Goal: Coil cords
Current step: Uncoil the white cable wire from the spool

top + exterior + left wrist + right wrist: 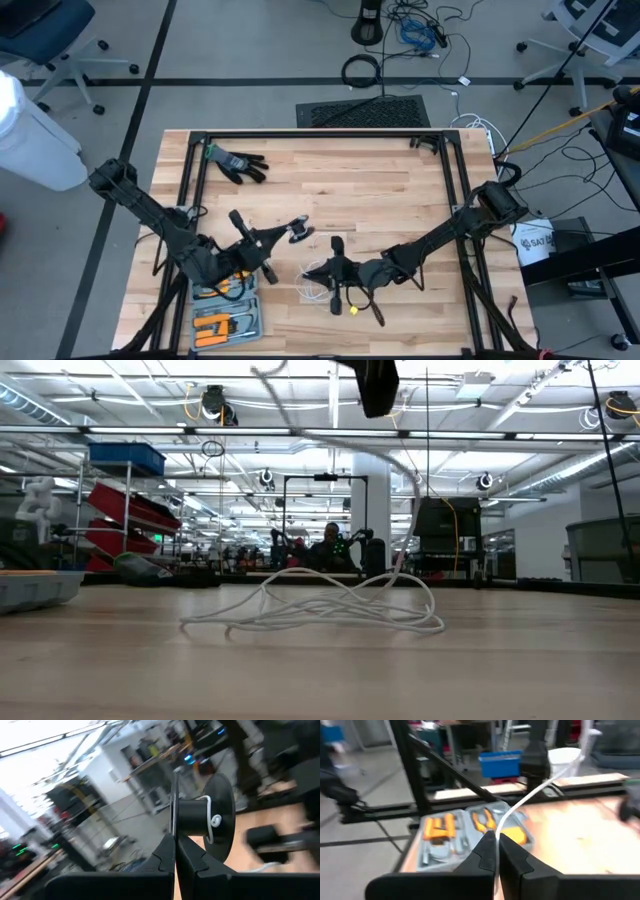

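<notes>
A thin white cord [320,610] lies in loose loops on the wooden table [400,190], just near of centre [315,285]. One strand climbs out of the pile [412,510]. My left gripper [290,234] is shut on a black spool [207,815] held above the table left of the pile. The spool's core carries a turn of white cord, and the cord's end is tied through a hole in one disc [216,820]. My right gripper [332,268] is shut on the cord high above the pile. My left gripper pinches the thin rim of the spool's nearer disc [174,817] between its two fingers [162,857], which come at it about level. The spool is lifted clear of the table, with its discs on edge. My right gripper pinches a single strand of the cord [497,831] between its two fingertips, coming nearly level from the table's right. From the fingers the strand runs up and away [555,772], only slightly curved. The remaining loops lie slack on the table.
An open grey tool case [225,310] with orange-handled tools sits at the near left, also seen past the right fingers [470,832]. A black glove [235,163] lies at the far left. A black frame [320,135] borders the table.
</notes>
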